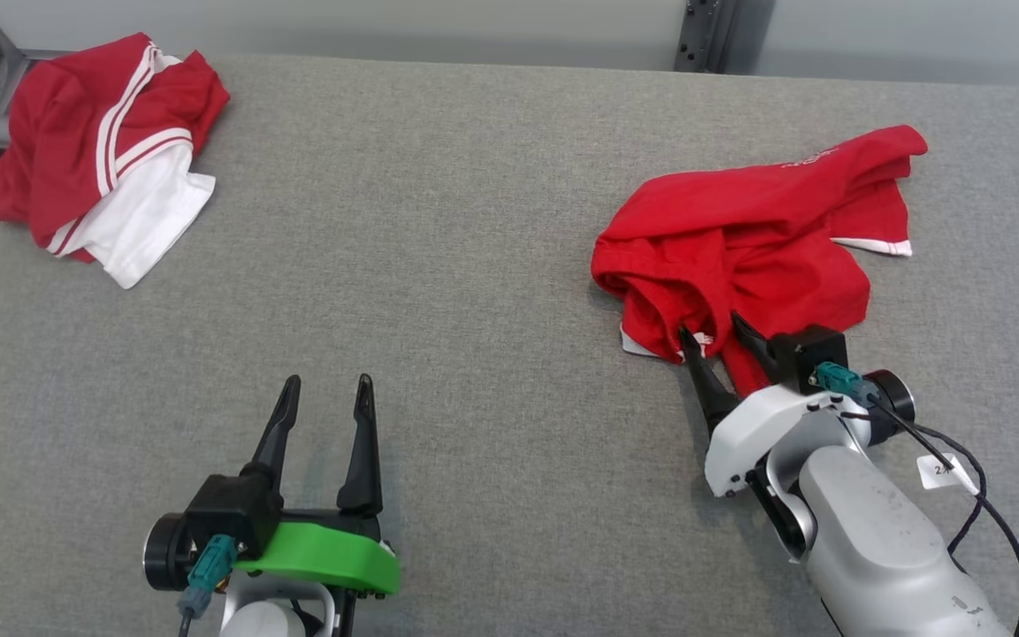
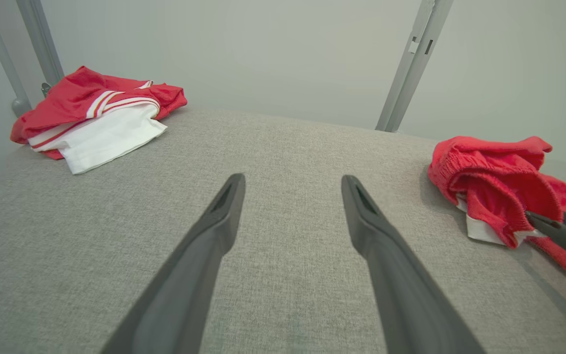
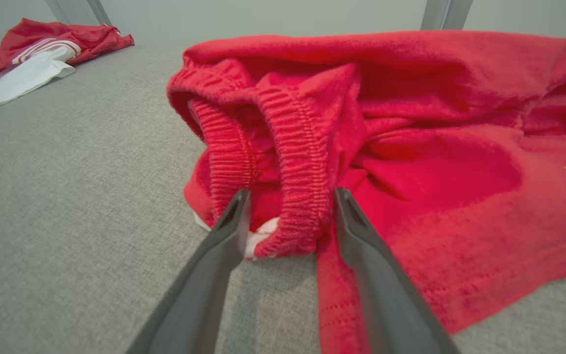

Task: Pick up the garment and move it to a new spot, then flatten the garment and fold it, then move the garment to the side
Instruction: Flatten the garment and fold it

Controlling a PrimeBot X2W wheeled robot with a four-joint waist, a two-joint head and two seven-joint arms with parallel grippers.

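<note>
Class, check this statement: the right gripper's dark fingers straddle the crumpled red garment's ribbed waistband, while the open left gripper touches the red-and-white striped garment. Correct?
No: the open left gripper sits over bare grey fabric tabletop, well apart from the red-and-white striped garment, as the head view shows. The rest stands.

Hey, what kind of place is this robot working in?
Likely a lab bench for clothes folding: grey padded table, a red garment and a red-and-white garment on it, metal posts against a bare wall.
</note>
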